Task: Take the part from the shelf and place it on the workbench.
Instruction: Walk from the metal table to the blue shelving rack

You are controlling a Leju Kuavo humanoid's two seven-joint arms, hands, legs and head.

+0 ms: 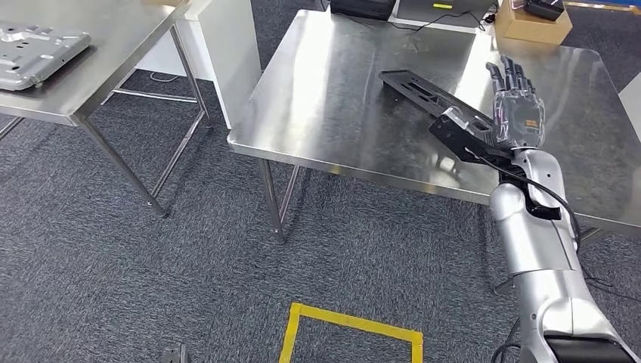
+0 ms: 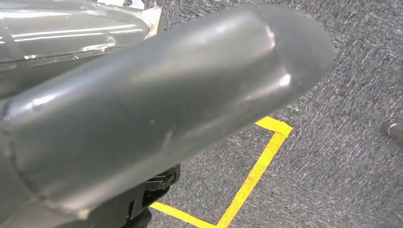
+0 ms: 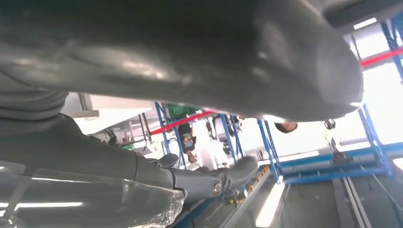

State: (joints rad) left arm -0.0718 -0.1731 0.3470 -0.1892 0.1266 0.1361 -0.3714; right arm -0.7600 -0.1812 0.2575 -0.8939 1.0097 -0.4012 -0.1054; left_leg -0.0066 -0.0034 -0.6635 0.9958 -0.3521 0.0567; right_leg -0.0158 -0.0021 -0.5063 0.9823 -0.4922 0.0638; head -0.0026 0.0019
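One black part (image 1: 432, 103) is lying on the steel counter (image 1: 332, 98), its near end under the right robot hand (image 1: 517, 106), fingers spread straight; lifting away cleanly should avoid dragging it

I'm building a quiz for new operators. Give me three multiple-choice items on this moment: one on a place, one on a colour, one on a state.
1. Where is the black part?
A. on the carpet
B. over the steel workbench
C. on the left table

2. What colour is the floor tape?
A. red
B. white
C. yellow

3. How are the right hand's fingers?
A. extended forward
B. curled into a fist
C. wrapped round a table leg

Key: 1 B, the part's far end reaches over the bench top. 2 C, the square outline on the carpet is yellow. 3 A, they stretch straight ahead above the bench.
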